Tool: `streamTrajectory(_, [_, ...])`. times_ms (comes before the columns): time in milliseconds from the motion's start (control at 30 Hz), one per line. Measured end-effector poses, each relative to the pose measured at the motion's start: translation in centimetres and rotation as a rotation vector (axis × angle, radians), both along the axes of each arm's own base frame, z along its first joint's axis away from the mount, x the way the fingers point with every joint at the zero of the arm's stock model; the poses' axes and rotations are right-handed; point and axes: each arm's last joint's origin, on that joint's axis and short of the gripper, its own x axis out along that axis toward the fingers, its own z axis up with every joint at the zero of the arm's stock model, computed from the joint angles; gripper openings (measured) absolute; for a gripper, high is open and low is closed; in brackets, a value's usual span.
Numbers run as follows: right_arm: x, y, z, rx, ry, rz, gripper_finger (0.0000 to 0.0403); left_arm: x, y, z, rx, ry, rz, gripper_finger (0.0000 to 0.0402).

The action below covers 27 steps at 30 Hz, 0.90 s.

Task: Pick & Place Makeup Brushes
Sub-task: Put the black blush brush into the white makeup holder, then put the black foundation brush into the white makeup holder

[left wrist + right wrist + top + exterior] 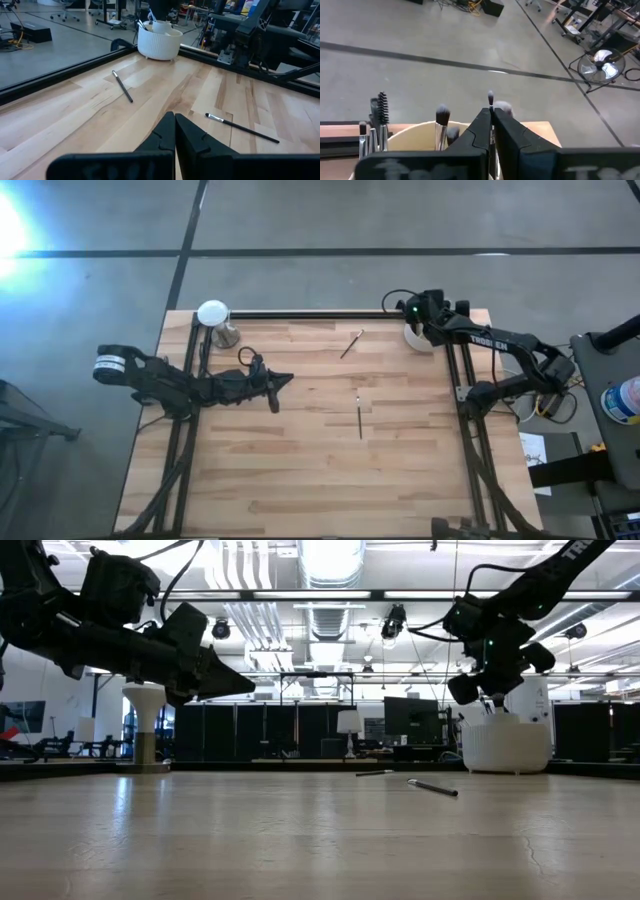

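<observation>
While the left gripper (288,379) hovers above the table's (300,470) left half with fingers pressed together, empty, one brush (359,417) lies mid-table and another (351,344) lies farther back. At the far right corner, the right gripper (491,131) is clamped on a thin brush (490,97) over the white cup (159,44) holding more brushes (441,120).

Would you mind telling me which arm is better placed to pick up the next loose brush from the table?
Left: its shut gripper hovers over the table beside the nearer brush, while the right gripper is at the white cup.
</observation>
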Motion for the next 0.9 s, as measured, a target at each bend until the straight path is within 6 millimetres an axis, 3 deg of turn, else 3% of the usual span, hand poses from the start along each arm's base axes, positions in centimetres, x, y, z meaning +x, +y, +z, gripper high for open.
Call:
streamTrajectory(167, [-0.1,0.2,0.4,0.014,-0.022,0.017,0.0025,0.1,0.0,0.1,-0.003,-0.005,0.0,0.0003])
streamTrajectory(567, [-0.7,1.4,2.8,0.146,-0.079,0.062,0.0118,0.1,0.0,0.1,-0.023,-0.013,0.003,0.0003])
streamTrajectory(733, [-0.5,4.3,4.3,0.204,-0.063,0.162,0.0077,0.0,0.1,0.1,-0.033,-0.017,0.008,0.0003])
streamTrajectory(900, [0.8,9.0,4.8,0.234,-0.186,0.37,0.0015,0.3,0.3,0.3,-0.053,-0.025,0.019,0.0003])
